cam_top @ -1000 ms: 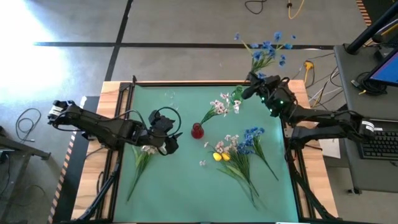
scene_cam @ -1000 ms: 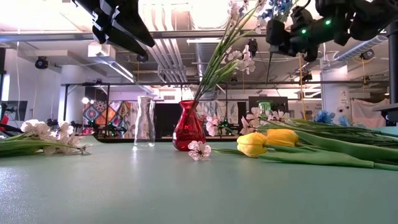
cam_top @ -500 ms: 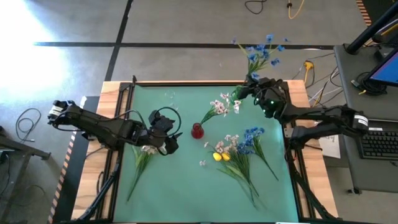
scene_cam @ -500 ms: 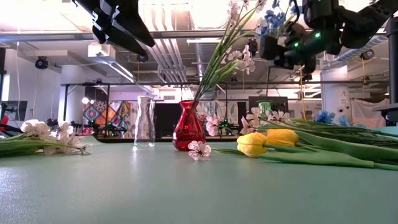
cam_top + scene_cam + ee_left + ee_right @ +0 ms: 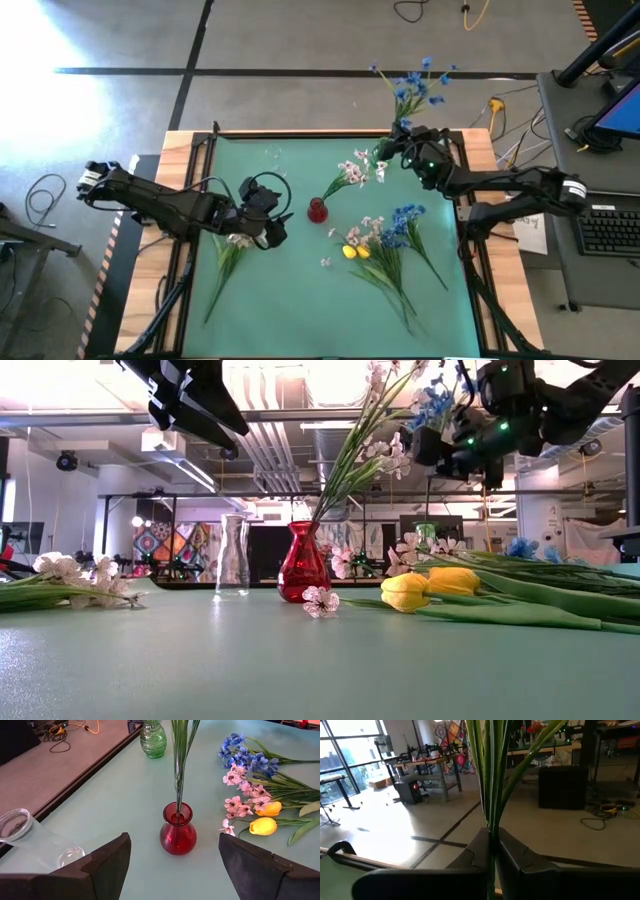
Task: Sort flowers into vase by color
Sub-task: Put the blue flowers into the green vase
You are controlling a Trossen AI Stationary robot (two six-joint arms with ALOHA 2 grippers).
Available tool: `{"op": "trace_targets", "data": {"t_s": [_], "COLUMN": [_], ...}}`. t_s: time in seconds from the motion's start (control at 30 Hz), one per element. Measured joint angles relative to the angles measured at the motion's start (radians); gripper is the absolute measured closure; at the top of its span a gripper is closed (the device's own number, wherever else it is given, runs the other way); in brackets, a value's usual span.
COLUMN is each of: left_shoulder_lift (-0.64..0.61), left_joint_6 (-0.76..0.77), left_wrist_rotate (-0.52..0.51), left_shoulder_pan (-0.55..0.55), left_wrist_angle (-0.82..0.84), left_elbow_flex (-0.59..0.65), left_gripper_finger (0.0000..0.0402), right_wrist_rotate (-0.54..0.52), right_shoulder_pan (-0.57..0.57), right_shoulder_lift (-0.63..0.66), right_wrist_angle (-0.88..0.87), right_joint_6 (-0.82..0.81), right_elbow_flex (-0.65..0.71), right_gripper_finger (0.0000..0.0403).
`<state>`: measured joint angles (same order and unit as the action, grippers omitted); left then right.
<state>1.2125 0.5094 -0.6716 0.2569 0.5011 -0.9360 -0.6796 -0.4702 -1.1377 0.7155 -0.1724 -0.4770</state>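
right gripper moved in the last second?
Yes. In the high view the right gripper, shut on the blue flowers, has shifted leftward along the table's far edge, toward the green vase.

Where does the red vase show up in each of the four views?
High view: red vase at the mat's middle, pink-white stems leaning out.
Low view: red vase centre, between the clear vase and the yellow tulips.
Left wrist view: red vase centre, ahead of the open left pincer.
Right wrist view: not in it.
Shared landmark: the yellow tulips.
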Motion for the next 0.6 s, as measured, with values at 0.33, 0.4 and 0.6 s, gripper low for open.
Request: {"op": "trace_targets", "data": {"t_s": [0.33,0.4,0.6], "left_shoulder_lift": [0.0,0.0,0.0], "left_joint_6": [0.001,0.006,0.012], "left_wrist_rotate": [0.0,0.0,0.001], "left_shoulder_pan": [0.0,0.0,0.0], "left_wrist_angle": [0.0,0.0,0.0], "left_elbow_flex": [0.0,0.0,0.0], "left_gripper_finger": [0.0116,0.0116,0.0116], "right_wrist_rotate": [0.01,0.02,0.037], "right_shoulder_pan": [0.001,0.001,0.001], "right_shoulder_lift": [-0.007,-0.007,0.013], "right_wrist_angle": [-0.011,-0.034,-0.16], "right_joint_6": [-0.004,-0.004,-0.055], "right_elbow_flex": [0.0,0.0,0.0], "right_gripper_finger": [0.034,0.0313,0.0231]}}
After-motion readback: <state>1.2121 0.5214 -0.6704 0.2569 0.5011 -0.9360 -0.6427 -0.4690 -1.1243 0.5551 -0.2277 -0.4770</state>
